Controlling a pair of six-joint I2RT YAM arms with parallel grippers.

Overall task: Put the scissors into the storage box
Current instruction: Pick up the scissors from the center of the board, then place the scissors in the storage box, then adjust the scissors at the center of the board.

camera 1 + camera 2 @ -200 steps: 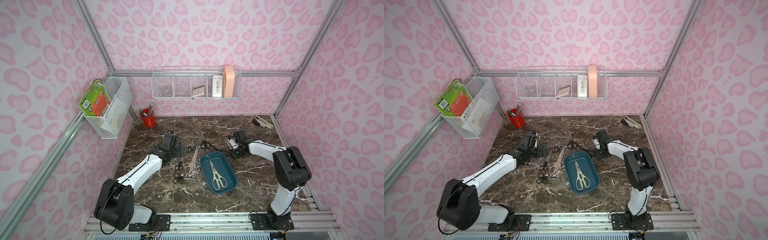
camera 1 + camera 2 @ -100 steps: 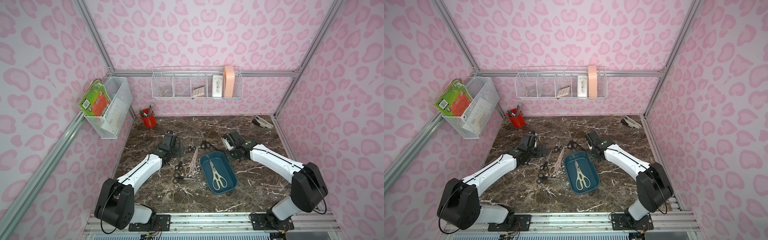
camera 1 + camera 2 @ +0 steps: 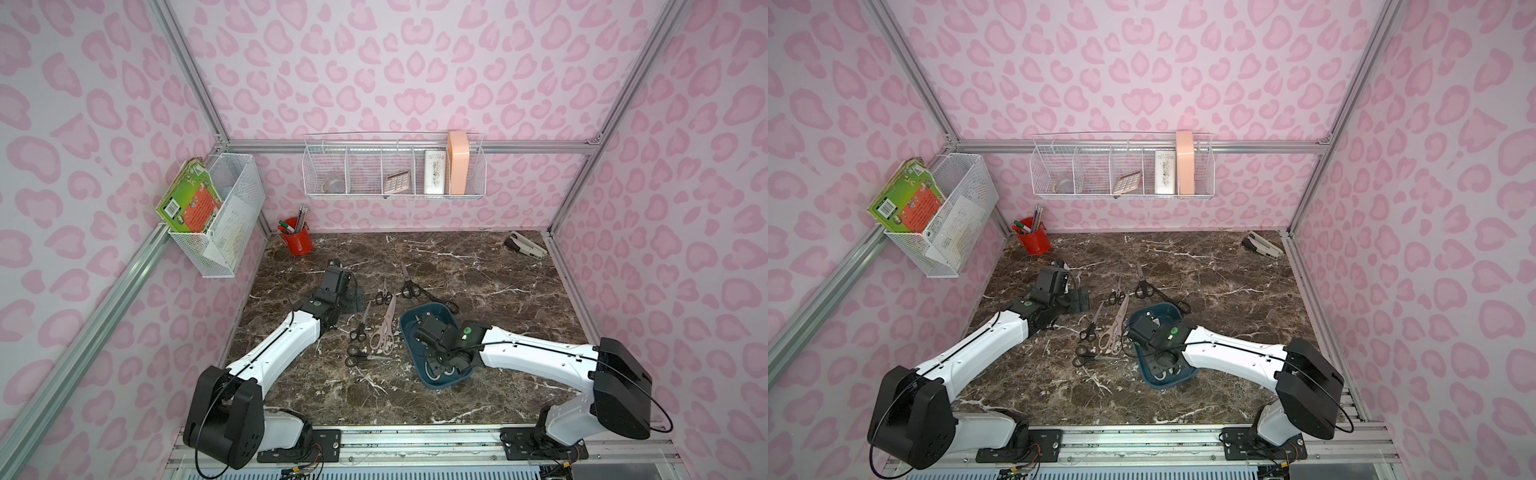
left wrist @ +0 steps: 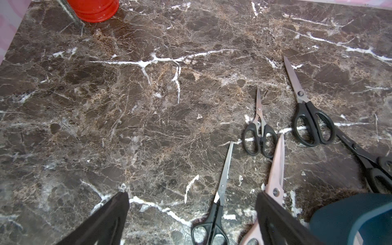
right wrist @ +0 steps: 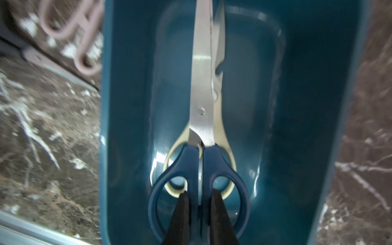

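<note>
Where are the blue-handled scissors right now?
In the right wrist view, the blue-handled metal scissors are pinched in the right claw, over the cream-handled pair lying in the dark teal plastic storage box.

We count eight scissors [image 3: 409, 286]: six on the table [image 3: 498, 282], five black-handled and one pink pair [image 3: 384, 332], and two in the single box [image 5: 118, 127], one blue-handled pair [image 5: 191, 161] and one cream-handled pair [image 5: 232, 161]. We also count two wire baskets [image 3: 232, 216], one red cup [image 3: 297, 243] and one stapler [image 3: 525, 248].
</note>
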